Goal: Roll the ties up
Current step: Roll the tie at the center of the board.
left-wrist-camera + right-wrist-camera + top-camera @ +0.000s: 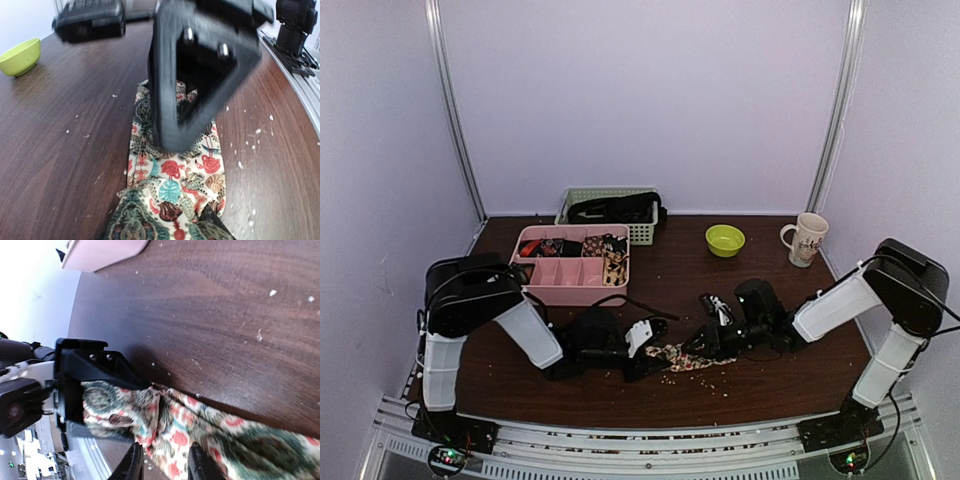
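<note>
One tie [685, 357], pale with red flamingos and teal leaves, lies across the dark wood table between both grippers. My left gripper [655, 352] holds its bunched end; in the right wrist view that end [107, 402] sits packed between the left gripper's black fingers [95, 367]. In the left wrist view the tie [175, 172] runs away from me, and one of my own fingertips shows at the bottom right. My right gripper [165, 467] stands open astride the tie [215, 427], its fingers [132, 465] slightly off the cloth. Its black jaw frame [200, 75] looms over the tie.
A pink divided tray [570, 285] holding rolled ties stands behind the left arm. A green basket [610, 200] with dark items is behind it. A lime bowl [725, 240] and a mug [807, 238] sit at the back right. White flecks [705, 378] dot the table.
</note>
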